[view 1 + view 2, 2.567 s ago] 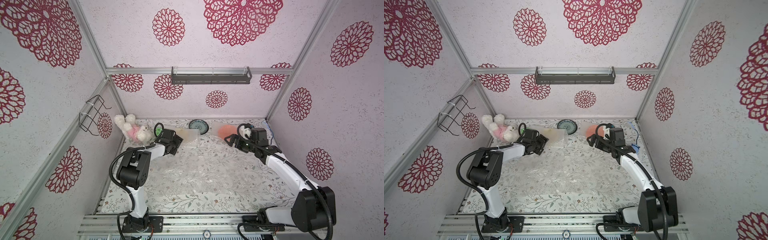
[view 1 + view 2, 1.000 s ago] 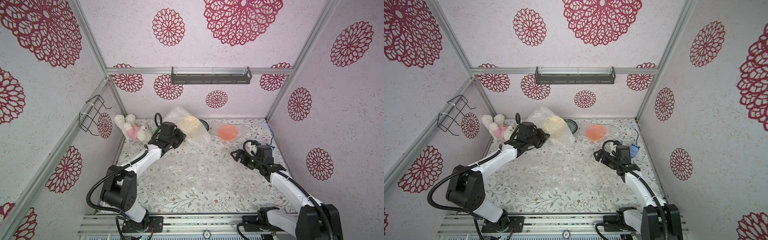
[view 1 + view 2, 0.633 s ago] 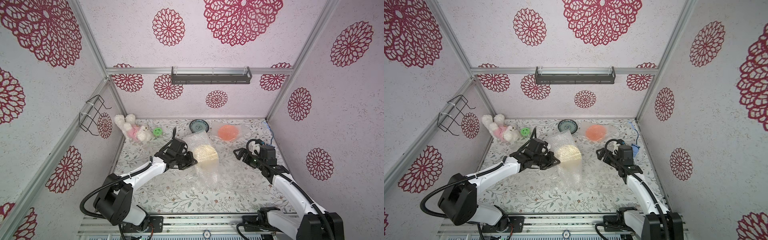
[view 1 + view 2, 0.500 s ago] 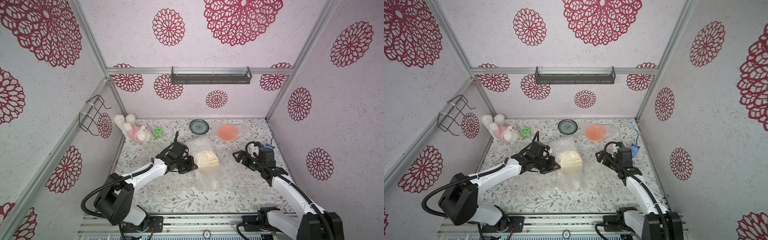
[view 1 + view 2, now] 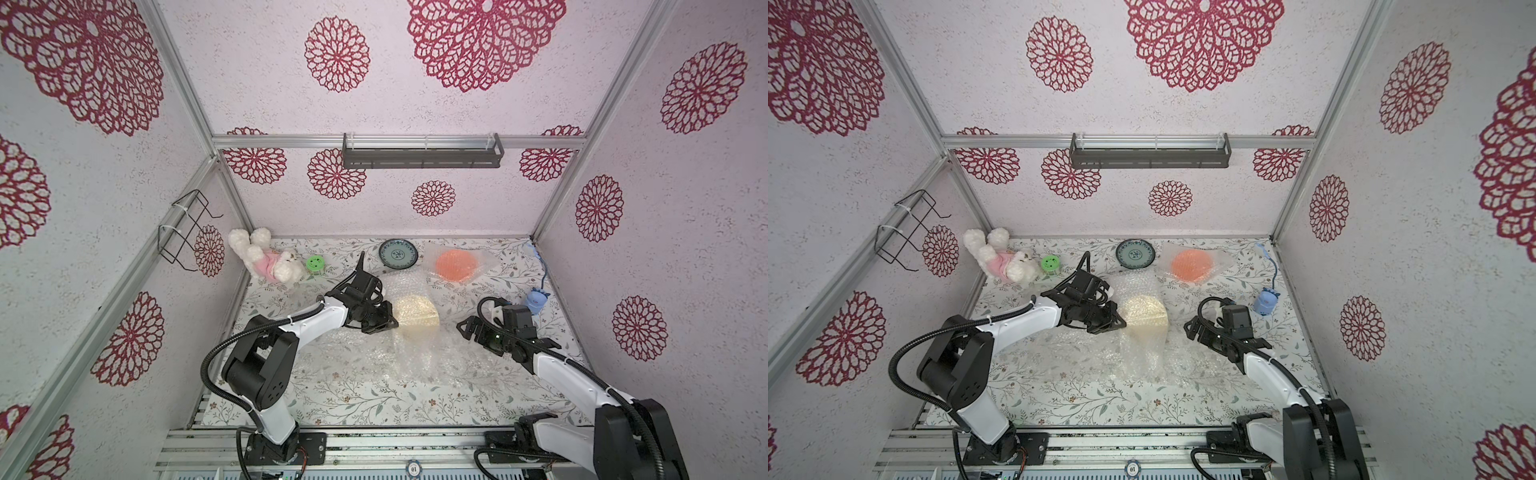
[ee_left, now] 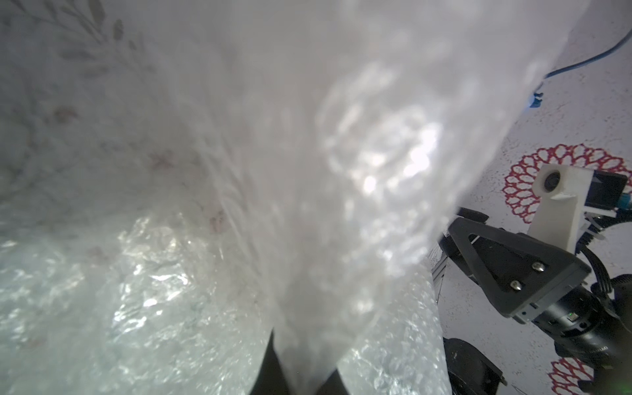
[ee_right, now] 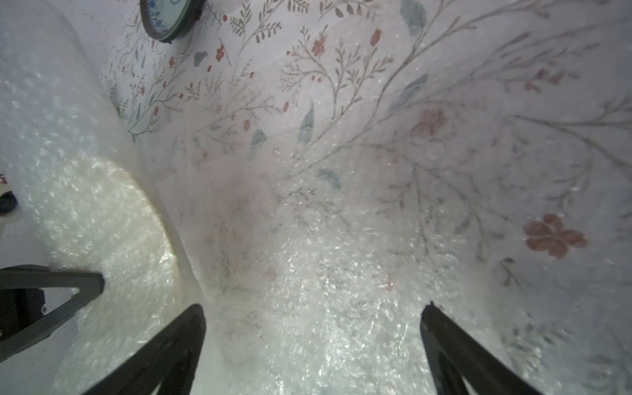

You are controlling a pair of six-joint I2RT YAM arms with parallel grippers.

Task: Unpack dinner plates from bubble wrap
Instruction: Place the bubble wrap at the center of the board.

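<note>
The cream plate (image 5: 417, 318) hangs tilted inside its bubble wrap (image 5: 409, 357) over the middle of the surface (image 5: 332, 395). The left claw (image 5: 390, 323) is pinched tight on the wrap at the bundle's left edge. In the left wrist view its tips disappear into the plastic. The wrap's long axis runs from back to front, and its free tail trails down toward the front until it meets the surface. The right claw (image 7: 313, 306) is spread wide and empty. It sits just to the right of the bundle, near it but apart, and aims left, slightly back and downward over a loose sheet (image 7: 342, 273) lying flat. In the right wrist view the wrapped plate lies outside the jaws, beyond the finger nearest the left arm, so I judge the right claw must shift sideways toward the left arm to catch the tail or the far edge. The left arm stretches low from its base with the forearm nearly level. The right arm reaches forward with its wrist bent down. A blue-green plate (image 5: 398, 253) sits bare at the back, and an orange plate (image 5: 456, 266) beside it is wrapped.
</note>
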